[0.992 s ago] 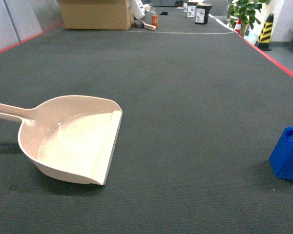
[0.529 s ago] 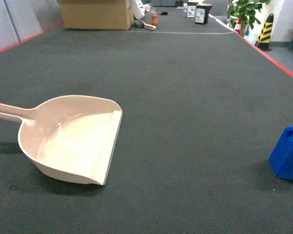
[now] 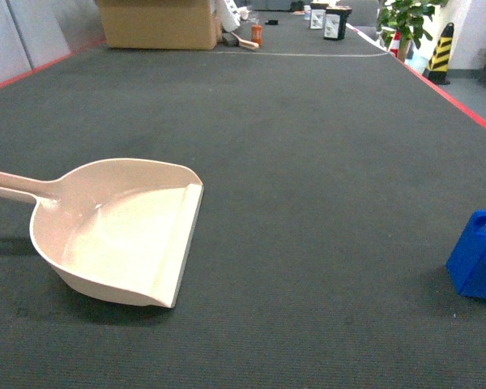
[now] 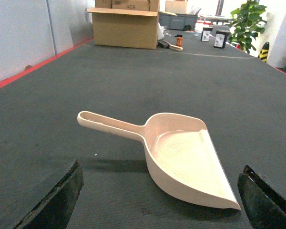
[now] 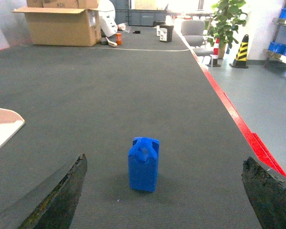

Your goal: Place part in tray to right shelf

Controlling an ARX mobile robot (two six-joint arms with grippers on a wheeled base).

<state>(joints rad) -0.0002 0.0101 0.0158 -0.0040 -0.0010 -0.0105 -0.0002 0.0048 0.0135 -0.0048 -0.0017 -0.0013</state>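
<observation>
The beige-pink tray (image 3: 117, 235) lies flat on the dark carpet at the left, handle pointing left, wide lip facing right. In the left wrist view the tray (image 4: 181, 152) sits just ahead of my left gripper (image 4: 160, 191), whose jaws stand wide open and empty. The blue part (image 3: 478, 258) stands upright at the right edge of the head view. It appears again as the part (image 5: 144, 163) in front of my right gripper (image 5: 164, 191), open and apart from it. The right shelf (image 5: 282, 46), a rack with blue crates, shows far off at the right.
A red line (image 5: 238, 119) marks the carpet's right edge, with grey floor beyond. A cardboard box (image 3: 158, 23) and small containers (image 3: 332, 20) stand at the far end. A striped cone (image 3: 440, 53) and a potted plant (image 3: 405, 20) stand at the back right.
</observation>
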